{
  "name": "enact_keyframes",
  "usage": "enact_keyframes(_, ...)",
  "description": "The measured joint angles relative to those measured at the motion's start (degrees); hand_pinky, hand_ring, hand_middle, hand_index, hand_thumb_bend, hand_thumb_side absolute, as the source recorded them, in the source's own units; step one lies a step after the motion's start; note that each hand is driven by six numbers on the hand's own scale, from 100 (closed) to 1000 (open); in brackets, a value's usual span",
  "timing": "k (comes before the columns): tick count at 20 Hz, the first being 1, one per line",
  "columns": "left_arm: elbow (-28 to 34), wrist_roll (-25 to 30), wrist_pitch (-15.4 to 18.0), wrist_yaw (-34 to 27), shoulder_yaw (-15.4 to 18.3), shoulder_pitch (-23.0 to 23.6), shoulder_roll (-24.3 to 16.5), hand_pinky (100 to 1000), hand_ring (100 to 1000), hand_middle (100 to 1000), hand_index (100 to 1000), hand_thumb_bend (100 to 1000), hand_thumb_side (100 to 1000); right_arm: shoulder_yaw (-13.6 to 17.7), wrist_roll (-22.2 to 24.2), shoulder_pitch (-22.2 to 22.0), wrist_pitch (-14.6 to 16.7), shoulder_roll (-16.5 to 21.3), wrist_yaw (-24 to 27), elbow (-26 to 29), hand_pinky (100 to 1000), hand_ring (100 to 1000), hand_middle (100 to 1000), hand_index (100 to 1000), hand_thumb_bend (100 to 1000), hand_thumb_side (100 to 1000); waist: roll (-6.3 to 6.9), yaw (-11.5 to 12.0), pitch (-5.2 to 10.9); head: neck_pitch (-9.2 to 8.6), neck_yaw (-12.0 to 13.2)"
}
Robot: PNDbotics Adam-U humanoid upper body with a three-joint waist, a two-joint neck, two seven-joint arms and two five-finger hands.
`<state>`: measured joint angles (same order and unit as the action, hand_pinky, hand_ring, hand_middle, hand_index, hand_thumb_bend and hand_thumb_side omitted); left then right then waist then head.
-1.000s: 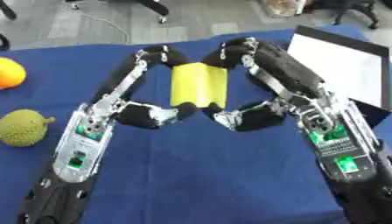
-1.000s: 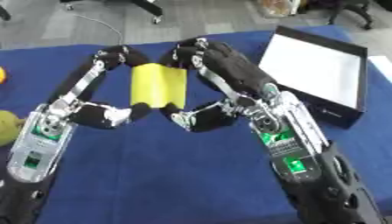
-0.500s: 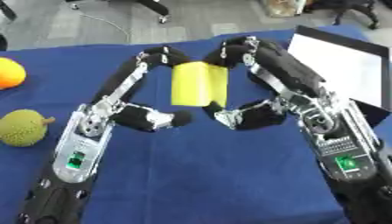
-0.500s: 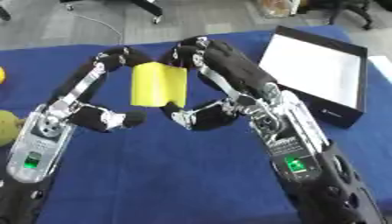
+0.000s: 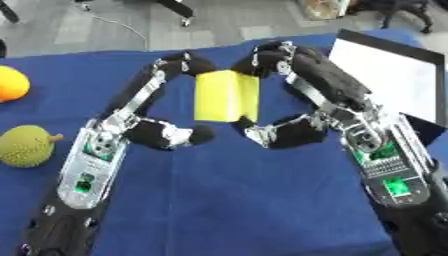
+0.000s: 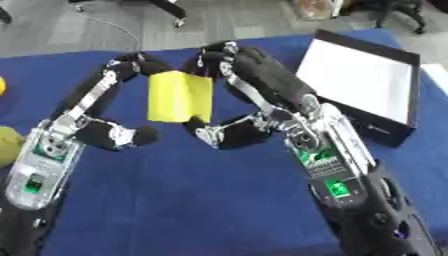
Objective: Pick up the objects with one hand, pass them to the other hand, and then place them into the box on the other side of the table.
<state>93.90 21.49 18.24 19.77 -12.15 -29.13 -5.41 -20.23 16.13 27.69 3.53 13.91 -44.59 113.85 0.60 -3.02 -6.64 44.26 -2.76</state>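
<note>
Centrally, only the right hand (image 5: 293, 131) pinches the yellow block (image 5: 226, 96). The left eye view shows more of the orange (image 5: 12, 84); the box (image 6: 359, 79) shows whole in the right.

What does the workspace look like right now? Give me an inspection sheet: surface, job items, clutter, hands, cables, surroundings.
Surface: table under a blue cloth.
Job's things: yellow block held up by the right hand; black box with white inside at the right side; orange fruit and green spiky fruit on the cloth at the left.
Clutter: nothing seen.
Hands: left hand with fingers curled on the block's left edge; right hand with fingers curled on its right edge. The right one carries it.
Cables: a thin cable on the floor beyond the table.
Surroundings: grey floor, chair legs at the far edge.
</note>
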Motion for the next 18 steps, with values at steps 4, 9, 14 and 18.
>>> enact_keyframes(4,-0.03,-1.69,-0.54,0.03,0.67,0.0,0.1,820,680,730,753,705,669,0.04,-0.01,0.0,0.0,0.0,0.03,0.0,577,559,189,418,100,100,0.0,0.02,0.0,0.0,-0.01)
enact_keyframes(9,-0.22,-3.75,-0.97,0.45,1.09,-0.02,0.5,820,683,731,754,706,661,0.04,0.04,0.0,0.05,0.0,0.35,0.0,575,560,189,419,100,100,0.0,0.04,0.0,0.0,-0.11)
enact_keyframes(14,-0.56,-5.54,-1.25,0.82,1.67,-0.04,0.95,820,683,731,753,703,658,0.04,0.29,-0.01,0.27,0.0,0.86,0.0,575,561,189,420,100,100,0.0,0.02,0.0,0.0,-0.25)
enact_keyframes(18,-0.58,-6.71,-1.48,1.09,2.47,-0.04,0.99,820,682,730,750,701,656,0.24,0.22,-0.06,0.2,0.0,1.01,0.0,572,560,189,420,100,100,0.0,-0.07,0.0,0.0,-0.33)
